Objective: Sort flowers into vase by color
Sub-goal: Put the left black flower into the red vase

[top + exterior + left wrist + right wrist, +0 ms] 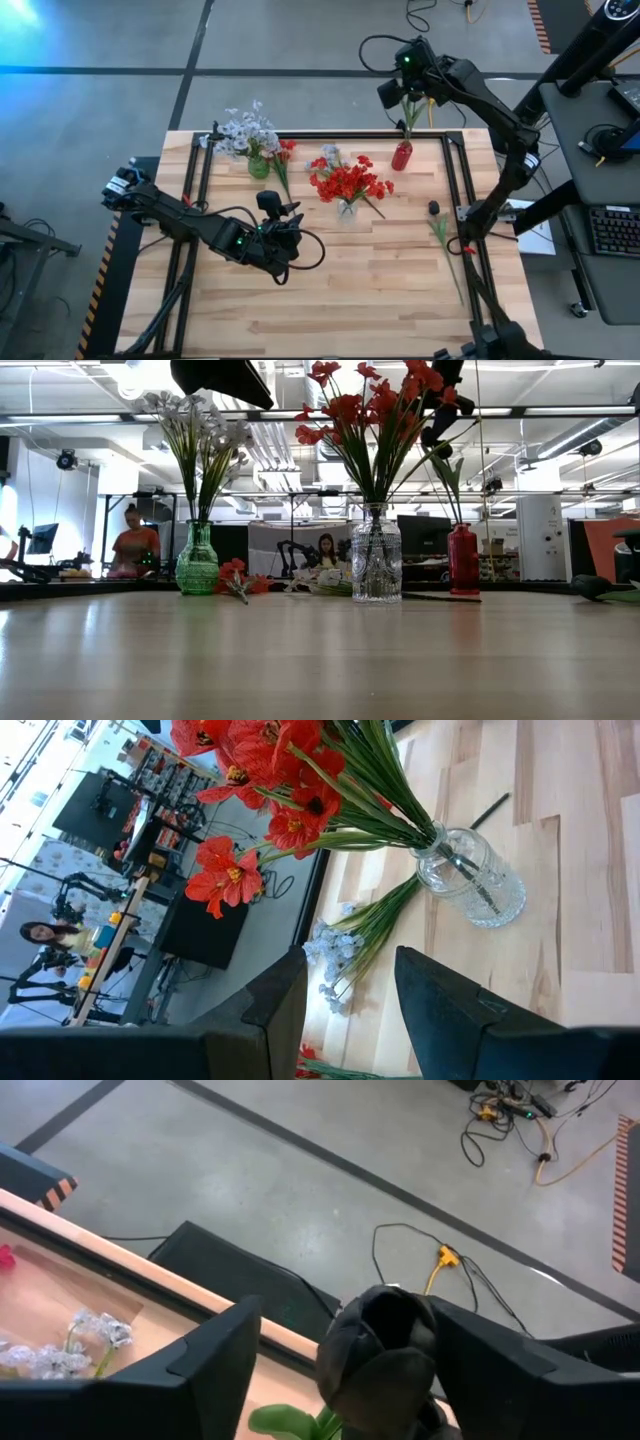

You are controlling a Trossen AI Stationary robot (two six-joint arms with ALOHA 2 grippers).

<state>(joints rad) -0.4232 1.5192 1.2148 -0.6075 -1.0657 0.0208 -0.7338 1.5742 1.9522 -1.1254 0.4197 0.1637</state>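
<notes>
The right claw (pixel 408 88) hangs high over the red vase (pixel 402 155) at the worktop's (pixel 380 290) far edge; its fingers (pixel 205 1365) stand wide apart on either side of a dark blackish blossom (pixel 385 1345), not yet pressing it but closing on the dark flower (pixel 410 112) with its stem down in the red vase; directly below the claw, then, sits the thing it is handling.

The left claw (pixel 290 232) waits low over the worktop, short of the clear glass vase (pixel 347 208); its fingers are part-way open with nothing between them.

Ahead of the left claw the red flowers (pixel 348 182) fill the glass vase; a pale spray (pixel 345 945) lies flat beside it; farther off, the green vase (pixel 258 166) holds the white-lavender flowers (pixel 243 130), with a red flower (pixel 284 155) lying next to it; near the right arm's side, another dark flower (pixel 438 222) lies loose on the worktop.

These sprays are likely very light, with thin, springy stems and soft blossoms that crush easily; the better hold is probably mid-stem, below the leaves, with gentle pressure, since the slim stem may twist or slip.
</notes>
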